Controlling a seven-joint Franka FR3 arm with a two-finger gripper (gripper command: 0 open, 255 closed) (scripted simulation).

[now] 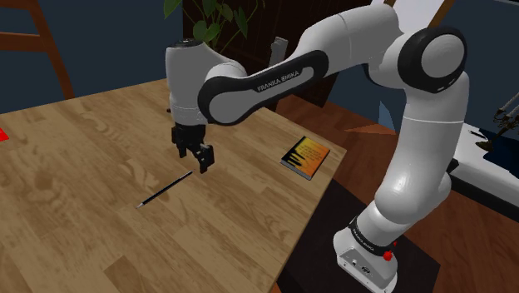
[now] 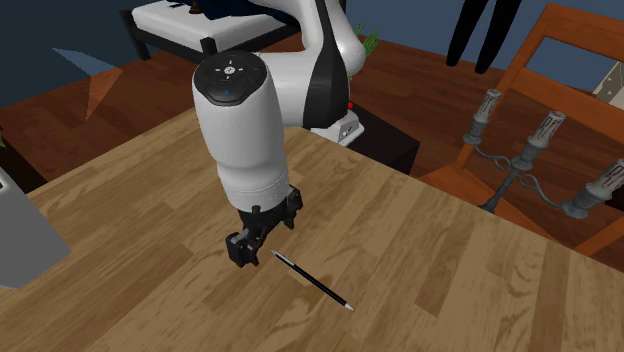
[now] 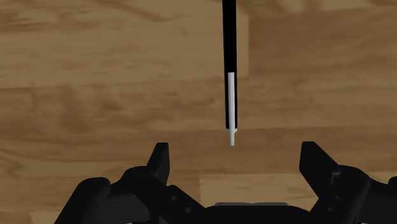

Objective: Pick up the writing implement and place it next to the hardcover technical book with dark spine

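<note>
Wrist view: your gripper point(image 3: 235, 153) has its fingers spread wide with nothing between them. The pen point(image 3: 229, 63), black with a pale tip end, lies flat on the wooden table point(image 1: 75, 166). That tip points into the gap between the fingers, and the shaft runs away from the hand. Seen from the shoulder view, the hand hangs above one end of the pen, not its middle. The book point(image 1: 305, 156) lies well apart, near the table edge on the stand's side.

Risks noted:
- Closing here would likely catch only the tip end, so the long shaft may droop or swing out.
- A thin round shaft can roll from the pads.
- Descending too far would drive the fingertips into the table.
</note>
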